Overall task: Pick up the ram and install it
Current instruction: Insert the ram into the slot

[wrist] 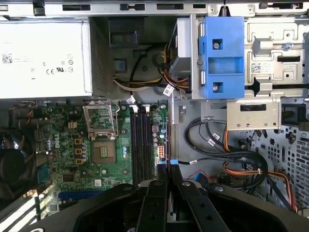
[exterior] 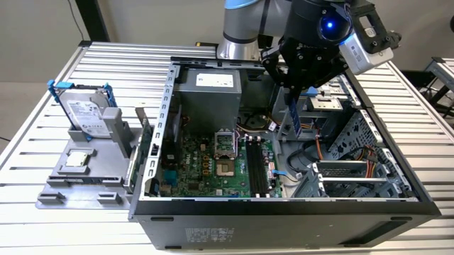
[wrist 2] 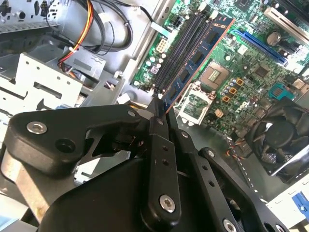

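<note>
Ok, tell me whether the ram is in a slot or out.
Out: the pincer holds the ram on edge above the motherboard; its black slots are empty.

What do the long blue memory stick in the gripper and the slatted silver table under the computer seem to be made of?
The long blue ram stick: likely fibreglass circuit board, matte blue, with flat black chips and a coppery edge. The slatted silver table: probably aluminium, judging by its pale brushed sheen and ribbed profile.
</note>
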Motion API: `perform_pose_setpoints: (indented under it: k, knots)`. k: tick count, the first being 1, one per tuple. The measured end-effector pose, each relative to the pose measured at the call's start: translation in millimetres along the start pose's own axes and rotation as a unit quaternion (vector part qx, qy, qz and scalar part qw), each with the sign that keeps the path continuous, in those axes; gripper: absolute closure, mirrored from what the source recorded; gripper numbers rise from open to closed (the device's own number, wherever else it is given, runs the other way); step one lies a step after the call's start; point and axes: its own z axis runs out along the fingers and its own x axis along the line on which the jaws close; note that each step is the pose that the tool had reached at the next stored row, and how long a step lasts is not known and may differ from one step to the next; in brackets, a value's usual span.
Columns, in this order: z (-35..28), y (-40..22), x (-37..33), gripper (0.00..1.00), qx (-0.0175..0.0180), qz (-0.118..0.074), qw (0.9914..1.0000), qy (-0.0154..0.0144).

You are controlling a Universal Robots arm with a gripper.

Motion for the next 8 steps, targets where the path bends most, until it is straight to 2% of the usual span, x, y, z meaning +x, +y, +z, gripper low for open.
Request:
perform_pose_setpoints:
  k: [8]
  knots:
    - [0.1, 0.0, 0.0, 1.0, 0.0001, 0.0, 1.0, 0.0]
